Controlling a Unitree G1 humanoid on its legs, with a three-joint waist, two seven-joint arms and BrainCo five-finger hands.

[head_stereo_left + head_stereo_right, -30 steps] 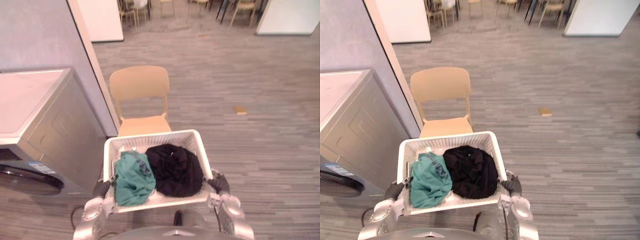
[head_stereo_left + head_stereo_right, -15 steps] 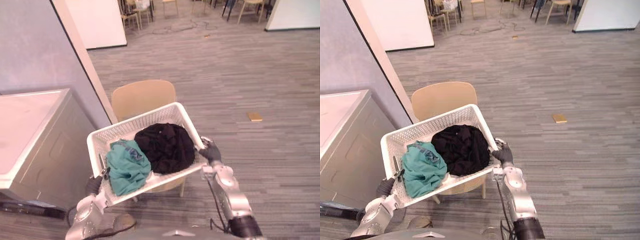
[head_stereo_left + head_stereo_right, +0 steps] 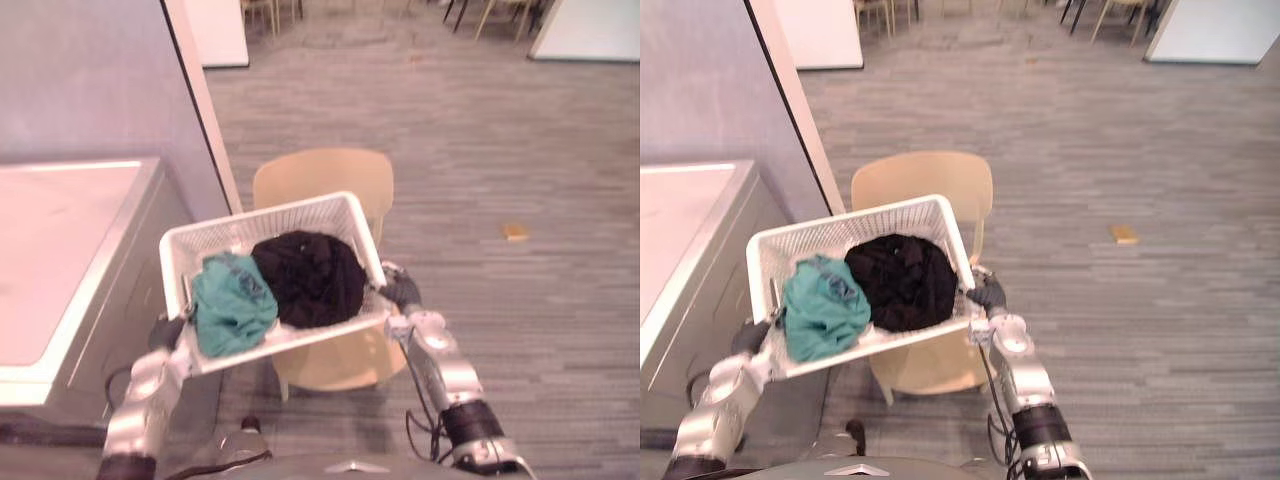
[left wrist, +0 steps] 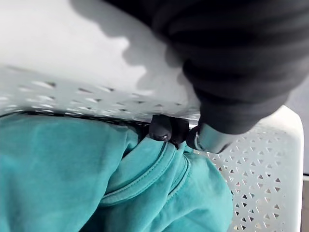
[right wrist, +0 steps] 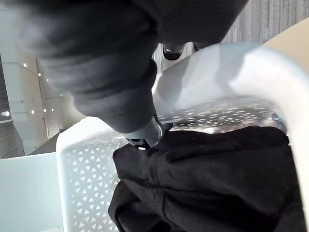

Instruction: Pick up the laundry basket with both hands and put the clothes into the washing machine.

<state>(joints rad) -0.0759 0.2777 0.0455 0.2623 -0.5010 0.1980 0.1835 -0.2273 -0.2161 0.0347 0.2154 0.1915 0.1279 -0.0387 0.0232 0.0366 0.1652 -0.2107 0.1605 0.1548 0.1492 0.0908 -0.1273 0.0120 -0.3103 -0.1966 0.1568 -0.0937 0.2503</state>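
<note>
I hold a white perforated laundry basket point(image 3: 262, 222) up in the air over a tan chair. A teal garment point(image 3: 230, 303) lies in its left half and a black garment point(image 3: 308, 276) in its right half. My left hand point(image 3: 166, 334) is shut on the basket's left rim point(image 4: 77, 63), fingers hooked over the edge beside the teal cloth point(image 4: 96, 183). On the opposite side my right hand point(image 3: 399, 292) is shut on the right rim point(image 5: 227, 72), next to the black cloth point(image 5: 217, 179). The washing machine point(image 3: 60, 270) stands at my left, its top level with the basket.
The tan chair point(image 3: 325, 180) stands directly under and behind the basket. A grey wall with a pale corner strip point(image 3: 205, 110) rises behind the machine. A small yellow object point(image 3: 516, 232) lies on the carpet to the right. Open carpet stretches right and ahead.
The basket has risen higher and shifted slightly left toward the washing machine, carried by both hands. The camera has turned, so the chair and machine sit differently in the picture.
</note>
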